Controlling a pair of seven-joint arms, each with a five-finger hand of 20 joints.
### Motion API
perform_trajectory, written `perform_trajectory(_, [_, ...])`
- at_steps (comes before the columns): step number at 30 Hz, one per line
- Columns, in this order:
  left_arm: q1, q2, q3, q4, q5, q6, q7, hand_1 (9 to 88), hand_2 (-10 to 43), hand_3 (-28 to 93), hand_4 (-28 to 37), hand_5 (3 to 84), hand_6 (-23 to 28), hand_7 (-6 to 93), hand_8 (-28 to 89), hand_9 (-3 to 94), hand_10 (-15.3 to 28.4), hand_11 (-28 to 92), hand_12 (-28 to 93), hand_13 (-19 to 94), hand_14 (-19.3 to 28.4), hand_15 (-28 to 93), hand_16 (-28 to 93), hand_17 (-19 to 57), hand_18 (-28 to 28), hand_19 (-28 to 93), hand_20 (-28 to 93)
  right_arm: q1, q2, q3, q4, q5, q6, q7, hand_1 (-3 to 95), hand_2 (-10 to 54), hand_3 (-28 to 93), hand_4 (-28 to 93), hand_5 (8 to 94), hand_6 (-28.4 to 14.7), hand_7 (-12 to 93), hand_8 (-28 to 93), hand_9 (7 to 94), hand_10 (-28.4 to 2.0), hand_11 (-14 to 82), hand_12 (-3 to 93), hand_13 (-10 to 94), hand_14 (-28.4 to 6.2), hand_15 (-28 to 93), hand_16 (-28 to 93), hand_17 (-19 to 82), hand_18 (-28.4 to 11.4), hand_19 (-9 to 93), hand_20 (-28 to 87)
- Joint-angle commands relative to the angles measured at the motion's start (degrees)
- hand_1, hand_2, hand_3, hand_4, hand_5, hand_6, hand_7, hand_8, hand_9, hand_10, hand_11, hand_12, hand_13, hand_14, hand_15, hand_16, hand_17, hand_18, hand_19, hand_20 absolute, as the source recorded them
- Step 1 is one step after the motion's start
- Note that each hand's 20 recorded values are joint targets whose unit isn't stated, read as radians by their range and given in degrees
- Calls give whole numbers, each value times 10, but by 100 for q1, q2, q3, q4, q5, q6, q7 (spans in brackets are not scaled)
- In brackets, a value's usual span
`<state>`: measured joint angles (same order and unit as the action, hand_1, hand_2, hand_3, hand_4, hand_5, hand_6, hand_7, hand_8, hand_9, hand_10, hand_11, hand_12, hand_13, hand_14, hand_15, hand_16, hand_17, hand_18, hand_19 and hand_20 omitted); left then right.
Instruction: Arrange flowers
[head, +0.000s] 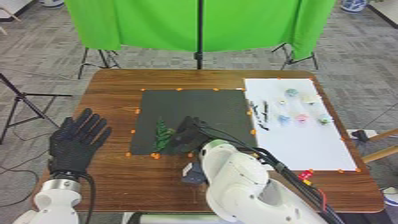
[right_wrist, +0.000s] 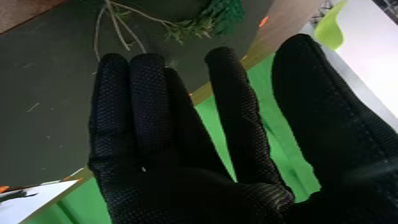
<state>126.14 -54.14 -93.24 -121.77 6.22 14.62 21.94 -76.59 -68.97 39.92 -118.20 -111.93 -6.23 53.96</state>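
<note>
Right hand (head: 185, 137): so the fingers (right_wrist: 155, 112) are pretty much straight, some lined up close together, others fanned apart, with the thumb standing well off. Nothing pinched in there.
Green sprig (head: 163, 136): this is the leafy bit, lying on the lower left part of the dark mat, just left of the right hand. In the wrist view some thin bare stems are near the fingertips; can't tell if they touch.
Dark mat (head: 191, 102): lies mid-table, with the right hand over its lower middle part.
Left hand (head: 74, 145): off to the left of the mat, fingers straight and spread, nothing in them.
White board (head: 311, 150): over on the right side of the table.
Flowers (head: 302, 118): small pale heads in pink, blue and whitish, loosely scattered on the upper half of that board.
Dark thin pieces (head: 260, 114): a few, along the board's left side.
Red thing (head: 306, 174): little one, by the board's bottom edge, too small to make out.
Table (head: 120, 82): brown wood, under the lot.
Green cloth (head: 147, 25): hanging past the far edge.
</note>
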Motion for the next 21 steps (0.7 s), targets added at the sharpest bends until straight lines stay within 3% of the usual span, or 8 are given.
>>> perform_trajectory(1, [118, -57, 7, 39, 1, -64, 45, 316, 121, 738, -283, 497, 53, 224, -113, 428, 142, 293, 134, 336, 138, 441, -63, -29, 142, 342, 137, -48, 128, 259, -116, 56, -20, -15, 394, -58, 749, -204, 626, -51, 98, -107, 457, -284, 147, 180, 360, -284, 671, 139, 215, -284, 779, 120])
perform_trajectory(7, [141, -119, -6, 11, 46, -118, 86, 314, 123, 737, -283, 492, 57, 220, -111, 427, 143, 292, 133, 336, 139, 441, -64, -29, 142, 341, 137, -112, 600, 1209, -41, -398, 100, -368, 389, -59, 752, -200, 601, -68, 96, -102, 465, -284, 154, 182, 367, -283, 665, 135, 212, -284, 770, 119])
perform_trajectory(9, [149, -124, -12, -27, 99, -134, 79, 313, 123, 737, -283, 490, 59, 220, -110, 427, 144, 292, 133, 336, 138, 440, -64, -29, 142, 340, 137, -145, 742, 1687, 29, -436, -151, -354, 389, -59, 751, -203, 575, -79, 94, -97, 512, -268, 160, 178, 413, -256, 625, 125, 201, -284, 743, 114])
perform_trajectory(10, [181, -118, -33, -48, 116, -211, 73, 312, 124, 737, -283, 490, 59, 220, -110, 427, 144, 291, 133, 336, 138, 439, -64, -29, 142, 340, 137, -148, 808, 1863, 87, -489, -173, -310, 389, -59, 751, -204, 572, -79, 95, -95, 528, -260, 160, 177, 428, -246, 610, 126, 196, -284, 731, 114])
perform_trajectory(14, [237, -106, -98, -108, 332, -288, 7, 309, 125, 736, -283, 487, 63, 217, -110, 425, 145, 288, 132, 335, 138, 439, -63, -30, 142, 339, 137, -227, 1155, 2246, 279, -1070, -9, -138, 386, -66, 746, -203, 576, -82, 97, -94, 546, -252, 160, 178, 441, -238, 581, 132, 182, -284, 704, 117])
perform_trajectory(21, [300, -153, -125, -152, 256, -223, 64, 307, 124, 736, -283, 484, 64, 213, -106, 424, 145, 285, 134, 332, 139, 435, -62, -31, 143, 338, 138, 105, 1406, 2149, 893, -1215, -124, -114, 370, -88, 738, -199, 575, -90, 91, -89, 536, -256, 153, 179, 411, -243, 549, 136, 172, -284, 689, 126])
